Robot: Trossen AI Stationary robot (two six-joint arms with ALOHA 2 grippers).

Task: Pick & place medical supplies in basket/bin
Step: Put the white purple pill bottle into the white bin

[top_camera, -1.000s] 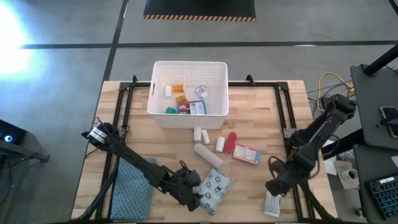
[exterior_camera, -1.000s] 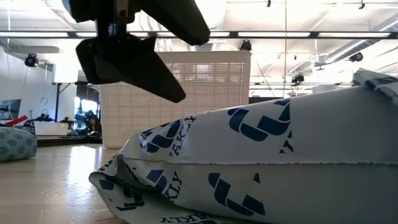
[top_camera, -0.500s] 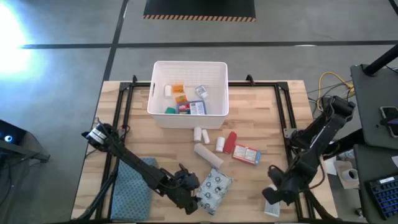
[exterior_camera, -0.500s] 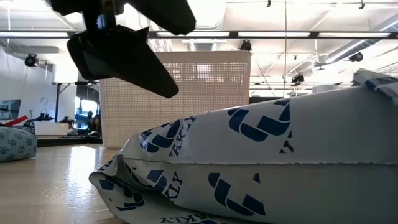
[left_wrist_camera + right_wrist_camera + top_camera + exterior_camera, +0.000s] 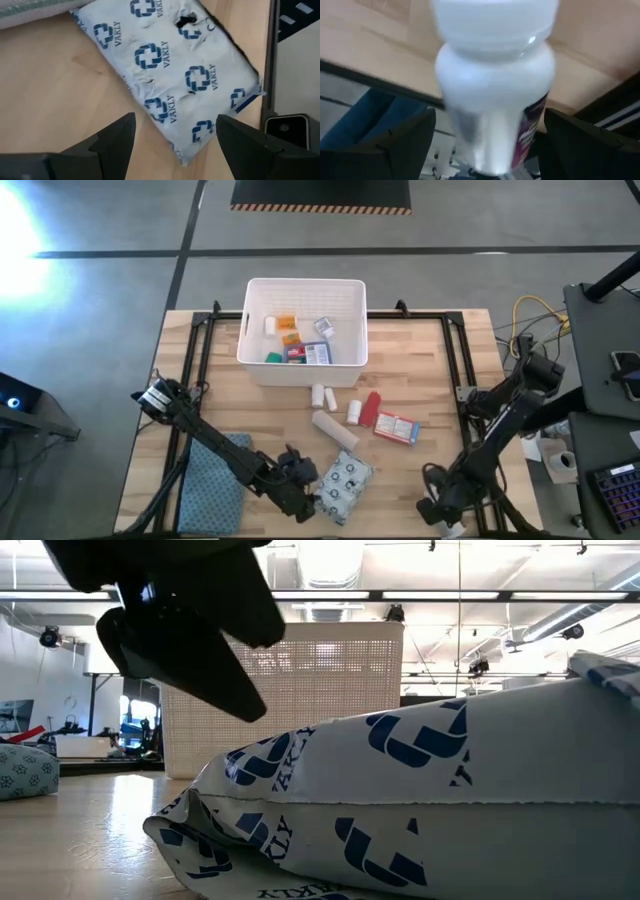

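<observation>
White plastic fills my right wrist view: a bottle point(image 5: 495, 85) lies between my right gripper's point(image 5: 443, 510) spread fingers point(image 5: 405, 145), at the table's near right corner. I cannot tell whether the pads touch it.

My left gripper point(image 5: 172, 145) hangs low near the front edge, fingers apart, just beside the patterned packet point(image 5: 170, 75), which lies flat on the wood with blue crosses printed on it. A blue-grey cloth point(image 5: 215, 480) sits beside that arm.

Toward mid-table lie a red tube point(image 5: 371, 408), a red-white box point(image 5: 397, 427) and several white rolls point(image 5: 335, 430). Beyond them, at the far edge, stands the white bin point(image 5: 305, 288), already holding a few small supplies point(image 5: 295, 340).
</observation>
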